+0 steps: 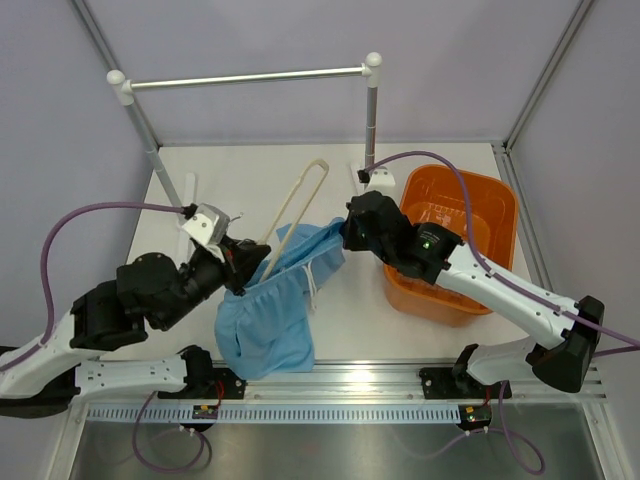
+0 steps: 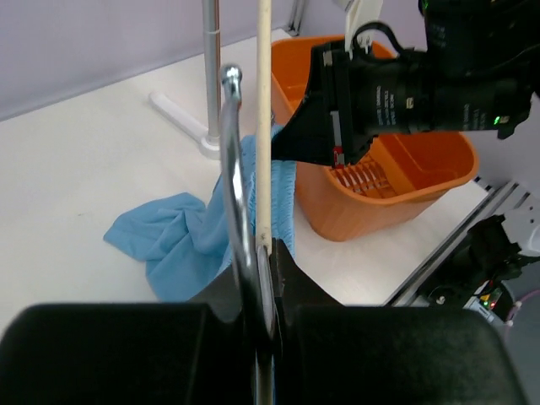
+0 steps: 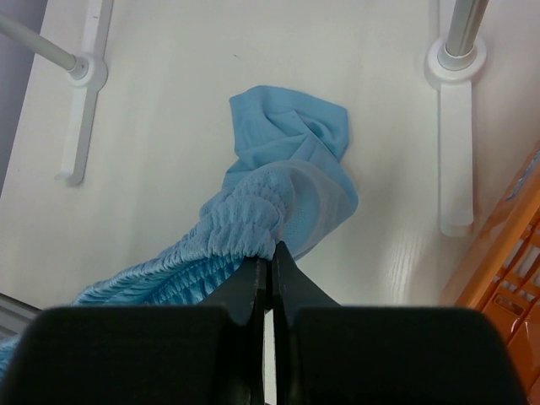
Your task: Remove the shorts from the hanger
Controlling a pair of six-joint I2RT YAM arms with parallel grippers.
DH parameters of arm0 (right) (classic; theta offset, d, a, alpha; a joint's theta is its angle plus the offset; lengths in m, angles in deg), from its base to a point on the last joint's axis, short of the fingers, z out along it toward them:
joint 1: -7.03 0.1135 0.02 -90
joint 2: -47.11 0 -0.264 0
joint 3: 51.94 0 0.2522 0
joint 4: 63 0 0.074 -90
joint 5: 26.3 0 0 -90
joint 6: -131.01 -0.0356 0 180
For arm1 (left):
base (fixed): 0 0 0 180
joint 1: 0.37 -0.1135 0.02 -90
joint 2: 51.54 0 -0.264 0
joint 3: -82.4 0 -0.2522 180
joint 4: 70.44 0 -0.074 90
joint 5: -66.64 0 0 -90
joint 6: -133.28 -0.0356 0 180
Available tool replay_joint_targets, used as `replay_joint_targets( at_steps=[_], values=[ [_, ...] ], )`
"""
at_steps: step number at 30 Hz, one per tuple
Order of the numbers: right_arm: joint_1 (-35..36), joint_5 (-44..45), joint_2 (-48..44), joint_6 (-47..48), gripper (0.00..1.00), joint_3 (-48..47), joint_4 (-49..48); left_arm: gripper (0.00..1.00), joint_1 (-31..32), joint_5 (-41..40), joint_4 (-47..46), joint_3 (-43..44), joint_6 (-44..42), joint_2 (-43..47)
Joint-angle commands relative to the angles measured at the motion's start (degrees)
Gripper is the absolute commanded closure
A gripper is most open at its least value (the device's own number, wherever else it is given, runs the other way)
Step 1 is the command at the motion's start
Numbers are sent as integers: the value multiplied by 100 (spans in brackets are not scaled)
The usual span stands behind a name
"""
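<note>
Blue shorts [image 1: 265, 320] hide part of the hanger [image 2: 263, 126].

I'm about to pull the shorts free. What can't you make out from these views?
1. Left wrist view: the lower part of the slim cream plastic hanger, cut off by the black body of the left gripper.
2. Top view: whether the light-blue fabric shorts are threaded on the hanger; the fabric and the left gripper cover its lower end.
3. Right wrist view: the hanger is out of frame; the waistband pinched in the right gripper and the cloth beyond it show.
</note>
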State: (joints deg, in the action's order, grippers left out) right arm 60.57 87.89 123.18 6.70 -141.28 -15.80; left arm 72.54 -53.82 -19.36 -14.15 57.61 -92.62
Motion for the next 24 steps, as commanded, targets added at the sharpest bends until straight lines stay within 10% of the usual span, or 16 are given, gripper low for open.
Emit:
replay_joint_targets(
  at_steps=[1, 18, 24],
  values=[
    [-116, 166, 4, 73, 100, -45, 146, 100, 5, -83, -542, 176, -35, -58],
    [2344, 289, 655, 301, 100, -1232, 524, 100, -145, -2770, -1499, 1406, -624, -1929],
    [2679, 262, 356, 424, 100, -1398, 515, 100, -1171, -2388, -1482, 1837, -537, -2246]
  ],
)
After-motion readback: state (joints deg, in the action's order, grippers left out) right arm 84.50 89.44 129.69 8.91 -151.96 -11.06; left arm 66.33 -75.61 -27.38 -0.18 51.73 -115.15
